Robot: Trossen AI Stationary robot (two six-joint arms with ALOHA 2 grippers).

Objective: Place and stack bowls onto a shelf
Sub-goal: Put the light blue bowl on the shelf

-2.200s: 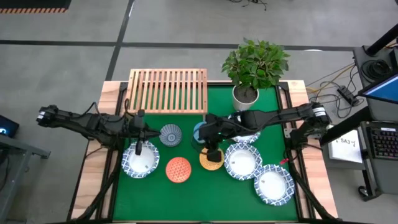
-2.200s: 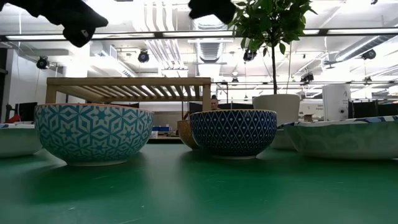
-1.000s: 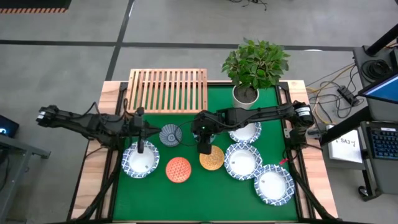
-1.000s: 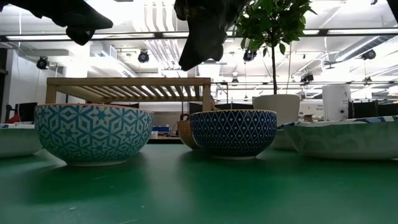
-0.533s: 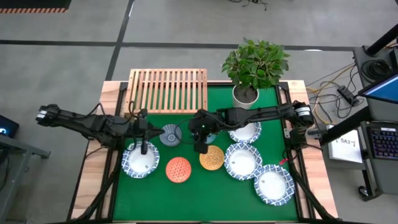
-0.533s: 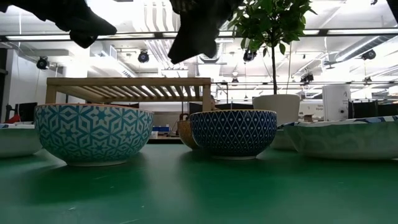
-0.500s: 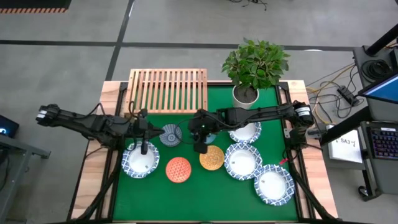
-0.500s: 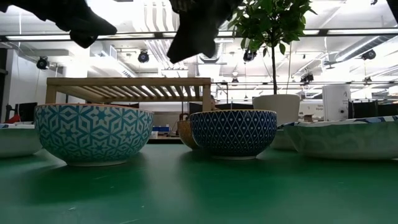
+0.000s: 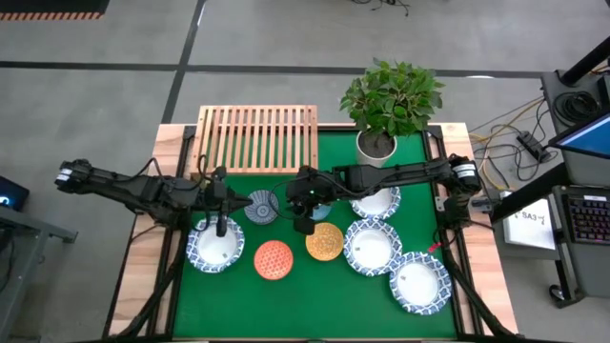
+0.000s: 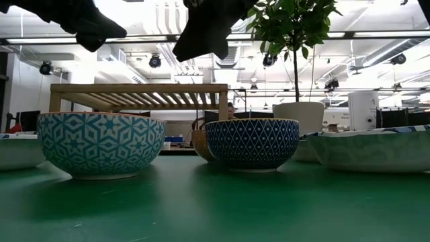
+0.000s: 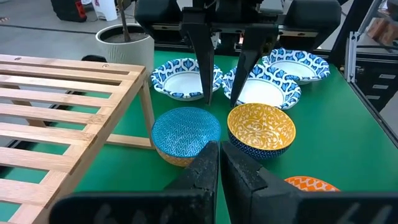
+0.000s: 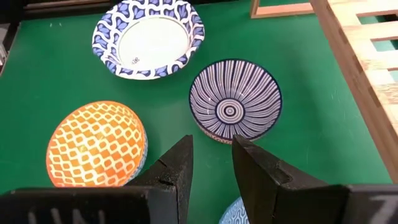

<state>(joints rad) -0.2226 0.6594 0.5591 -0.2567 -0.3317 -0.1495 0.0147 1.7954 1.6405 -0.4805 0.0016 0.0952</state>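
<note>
Grey-blue striped bowl [image 12: 235, 98] — being approached by right gripper [image 9: 303, 221], jaws parted, still well above; left gripper [image 9: 220, 227] jaws nearly closed, empty.

You are working in a robotics lab set in an open industrial hall: exposed ceiling ducts [image 10: 225, 50] and track spotlights [image 10: 155, 61] overhead, a grey concrete floor [image 9: 95, 95] with taped lines, cables [image 9: 519, 138] and a keyboard [image 9: 583, 217] off the table's right edge.

Grey concrete floor [image 9: 114, 86]; exposed ceiling ducts [image 10: 225, 50], strip lights; desk with keyboard [image 9: 583, 219] beside table.
</note>
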